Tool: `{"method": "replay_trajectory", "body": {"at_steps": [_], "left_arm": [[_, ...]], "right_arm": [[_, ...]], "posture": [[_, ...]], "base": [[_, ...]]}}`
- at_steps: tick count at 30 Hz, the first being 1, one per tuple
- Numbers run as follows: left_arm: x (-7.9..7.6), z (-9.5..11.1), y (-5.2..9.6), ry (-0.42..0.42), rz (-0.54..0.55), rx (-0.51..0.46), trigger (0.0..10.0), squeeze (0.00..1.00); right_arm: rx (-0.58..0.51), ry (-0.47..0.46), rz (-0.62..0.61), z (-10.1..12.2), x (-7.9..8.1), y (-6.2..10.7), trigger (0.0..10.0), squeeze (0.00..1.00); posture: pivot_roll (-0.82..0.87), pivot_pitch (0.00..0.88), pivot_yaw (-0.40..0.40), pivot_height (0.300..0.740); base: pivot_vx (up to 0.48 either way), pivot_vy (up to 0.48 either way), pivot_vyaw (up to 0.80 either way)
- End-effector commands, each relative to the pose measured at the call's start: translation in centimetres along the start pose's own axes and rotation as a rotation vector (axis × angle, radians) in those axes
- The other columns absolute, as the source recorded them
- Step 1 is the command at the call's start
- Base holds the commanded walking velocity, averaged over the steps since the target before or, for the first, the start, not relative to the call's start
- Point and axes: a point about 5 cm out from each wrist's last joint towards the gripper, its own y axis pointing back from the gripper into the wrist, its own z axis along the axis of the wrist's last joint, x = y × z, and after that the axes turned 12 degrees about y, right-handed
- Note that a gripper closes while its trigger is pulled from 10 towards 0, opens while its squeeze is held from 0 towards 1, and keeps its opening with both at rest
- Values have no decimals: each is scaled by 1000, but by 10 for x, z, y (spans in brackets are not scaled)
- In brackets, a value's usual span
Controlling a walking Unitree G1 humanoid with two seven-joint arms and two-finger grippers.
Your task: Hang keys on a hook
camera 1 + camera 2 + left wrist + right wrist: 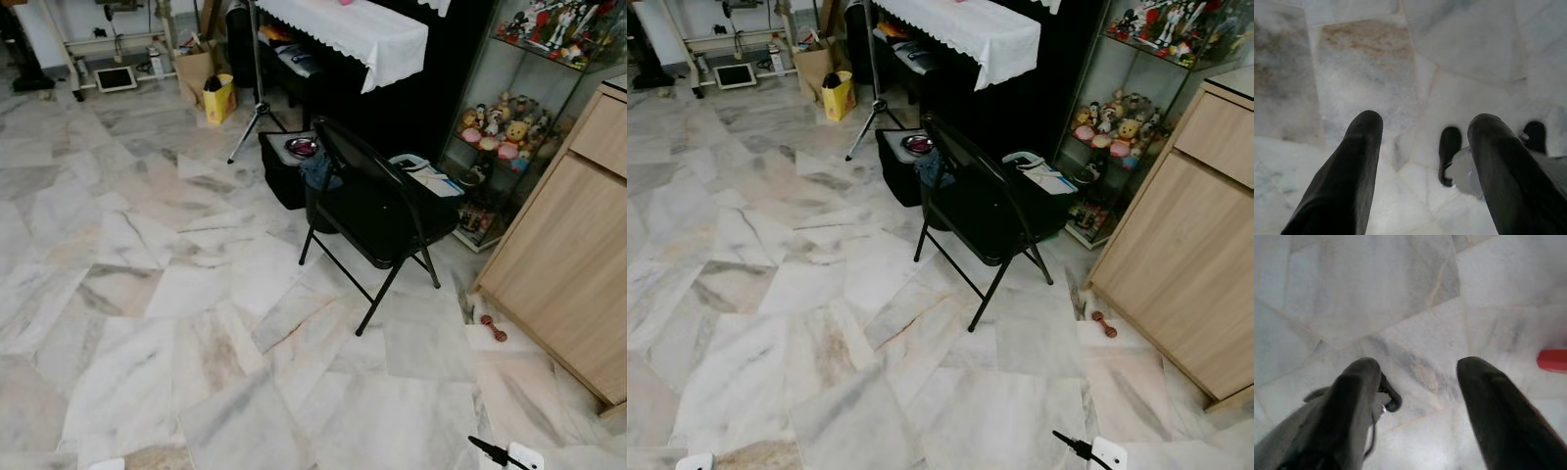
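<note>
Under both grippers you have a grey-veined white marble tile floor [147,294], running well ahead of them to a black upright piano draped with a white lace-edged cloth [343,29]. Ahead of your right gripper [1418,367] and out to its right stands a light wooden cabinet [568,255], with a glass display shelf of small plush toys [500,127] beyond it. Straight ahead of that gripper is a black metal folding chair [377,211], well apart from it. A small red dumbbell-shaped toy [493,328] lies on the tiles near the cabinet's foot. The right gripper's fingers are spread wide above the floor; something small and dark with a metal glint shows past one finger, and you cannot tell what it is. Your left gripper [1425,127] hangs with fingers parted, gripping nothing
</note>
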Motion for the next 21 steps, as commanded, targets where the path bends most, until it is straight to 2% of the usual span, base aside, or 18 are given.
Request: {"method": "replay_trajectory", "body": {"at_steps": [1, 8, 10, 12, 13, 19, 21], "left_arm": [[4, -8, 2, -6, 13, 28, 10000, 0], [0, -6, 1, -23, -1, 18, 10000, 0], [-8, -7, -1, -30, -11, 16, 10000, 0], [-12, -7, -2, -32, -16, 16, 10000, 0], [-13, -7, -2, -40, -17, 17, 10000, 0], [-13, -7, -2, -45, -2, 19, 10000, 0], [-12, -8, -2, -18, 10, 11, 10000, 0]], "right_arm": [[-16, 11, -4, 3, 3, 0, 10000, 0], [-19, 2, 1, 1, 11, -1, 10000, 0], [-27, 1, -10, 5, 0, 0, 10000, 0], [-27, 4, -14, 6, -3, 0, 10000, 0], [-30, -3, -18, 8, -11, 1, 10000, 0], [-29, 4, -13, 8, -16, 2, 10000, 0], [-24, 13, -12, 7, -17, 2, 10000, 0]], "posture": [[-28, 0, -25, 740], [-23, 0, -22, 740], [-21, 0, -23, 740], [-21, 0, -23, 740], [-16, 0, -23, 740], [-21, 0, -24, 740], [-19, 0, -28, 740]], "base": [[0, 0, 0], [0, 0, 0], [0, -154, 0], [0, -307, 0], [0, -289, -738], [0, -48, -733], [0, 0, -725]]}}
